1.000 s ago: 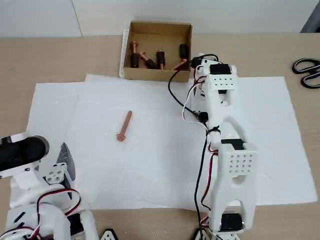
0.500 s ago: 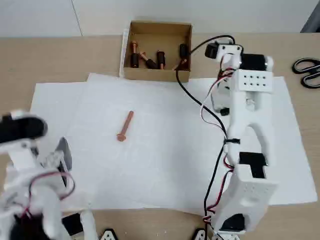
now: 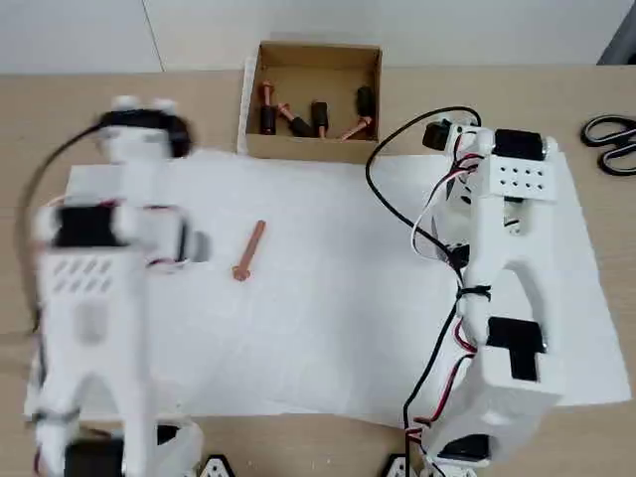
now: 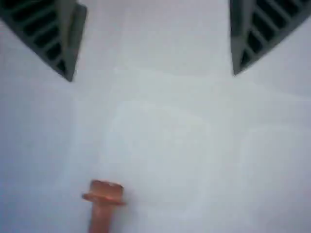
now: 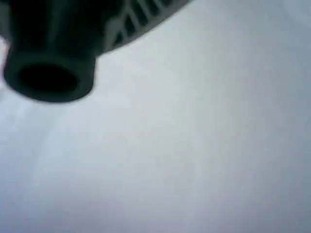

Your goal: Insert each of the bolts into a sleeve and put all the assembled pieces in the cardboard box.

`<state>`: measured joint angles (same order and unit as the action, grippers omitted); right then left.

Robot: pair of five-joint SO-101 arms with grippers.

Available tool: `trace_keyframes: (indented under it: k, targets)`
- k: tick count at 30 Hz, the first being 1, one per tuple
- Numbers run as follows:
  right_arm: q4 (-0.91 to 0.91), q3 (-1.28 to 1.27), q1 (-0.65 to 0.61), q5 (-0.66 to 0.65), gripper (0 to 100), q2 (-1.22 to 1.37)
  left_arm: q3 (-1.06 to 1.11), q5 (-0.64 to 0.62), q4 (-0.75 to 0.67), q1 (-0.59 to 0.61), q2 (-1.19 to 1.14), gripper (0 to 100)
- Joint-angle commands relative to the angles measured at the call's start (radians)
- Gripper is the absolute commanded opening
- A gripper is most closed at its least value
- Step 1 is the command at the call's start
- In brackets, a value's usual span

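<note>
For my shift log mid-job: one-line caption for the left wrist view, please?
Left hand open over the white paper, with a bare copper bolt lying flat, not between its fingers.

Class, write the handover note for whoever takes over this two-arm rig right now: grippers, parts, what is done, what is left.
Left gripper: open, above the white sheet, close to the head of the loose bolt.
Right gripper: shut on a black sleeve, over the sheet.
Done: several assembled pieces lie in the cardboard box.
Left: pick up the bolt, insert it into the sleeve, put that piece in the box.
</note>
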<state>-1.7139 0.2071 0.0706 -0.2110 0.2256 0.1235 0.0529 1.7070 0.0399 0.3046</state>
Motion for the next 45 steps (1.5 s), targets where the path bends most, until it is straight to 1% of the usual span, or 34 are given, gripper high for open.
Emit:
trace_keyframes:
  k: [1,5,9,13,16,19,24,32,41,45]
  targets:
    - [-0.01,-0.018,-0.01,-0.006,0.4,-0.077,-0.09,0.064,-0.009,-0.092,-0.16,20]
    - [-0.008,-0.058,-0.01,-0.006,0.4,-0.096,-0.142,0.071,-0.072,-0.106,-0.327,20]
    - [0.002,-0.087,-0.01,-0.003,0.4,-0.113,-0.148,0.071,-0.144,-0.107,-0.462,20]
    - [0.007,-0.1,-0.01,0.0,0.4,-0.127,-0.148,0.071,-0.222,-0.106,-0.549,13]
    - [0.007,-0.1,-0.012,0.0,0.4,-0.128,-0.148,0.071,-0.256,-0.107,-0.6,8]
    - [0.005,-0.1,-0.027,0.0,0.4,-0.128,-0.148,0.071,-0.269,-0.11,-0.637,7]
    - [0.005,-0.1,-0.082,0.0,0.4,-0.128,-0.148,0.071,-0.272,-0.11,-0.632,7]
    - [0.007,-0.1,-0.117,0.0,0.4,-0.127,-0.143,0.071,-0.258,-0.115,-0.5,8]
    - [0.007,-0.1,-0.117,0.0,0.4,-0.122,-0.142,0.071,-0.273,-0.147,-0.571,8]
    - [0.007,-0.1,-0.117,0.0,0.4,-0.12,-0.143,0.038,-0.301,-0.146,-0.614,8]
